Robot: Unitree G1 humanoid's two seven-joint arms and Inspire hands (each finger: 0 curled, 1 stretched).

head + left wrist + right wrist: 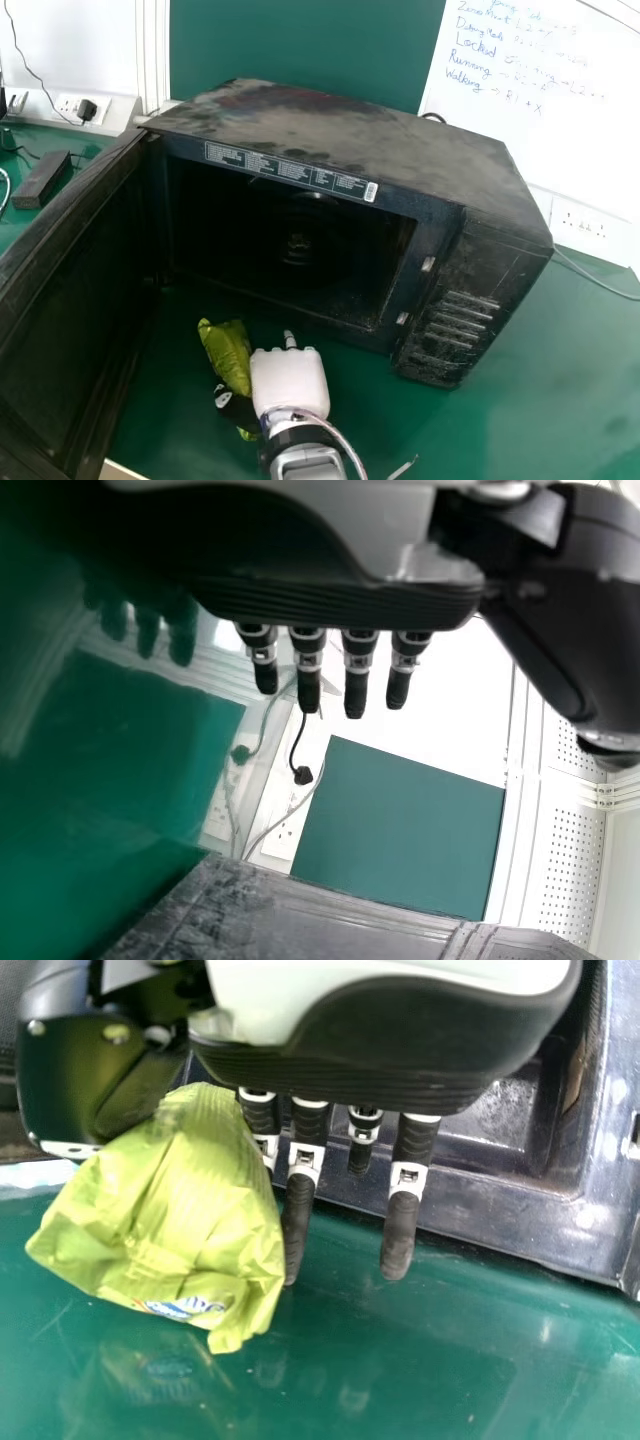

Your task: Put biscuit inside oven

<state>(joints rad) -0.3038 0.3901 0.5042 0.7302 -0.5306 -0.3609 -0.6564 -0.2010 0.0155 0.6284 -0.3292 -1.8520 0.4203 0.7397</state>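
Observation:
In the head view my right hand (290, 382) is in front of the oven's lower edge, back upward. The yellow-green biscuit packet (228, 355) is at its left side, pinched by the thumb. Close up in the right wrist view, the packet (170, 1210) is wedged between the thumb and fingers of the right hand (400, 1230), above the green table; part of it is hidden behind the thumb. The black oven (350, 140) has its door (70, 300) swung wide to the left, its cavity dark. My left hand (357, 680) has straight fingers and holds nothing.
The oven stands on the green table (520, 400), its door reaching toward the front left. A black adapter (42, 180) and cables lie at the back left. Behind the oven are a green panel and a whiteboard (530, 90), with a wall socket at the right.

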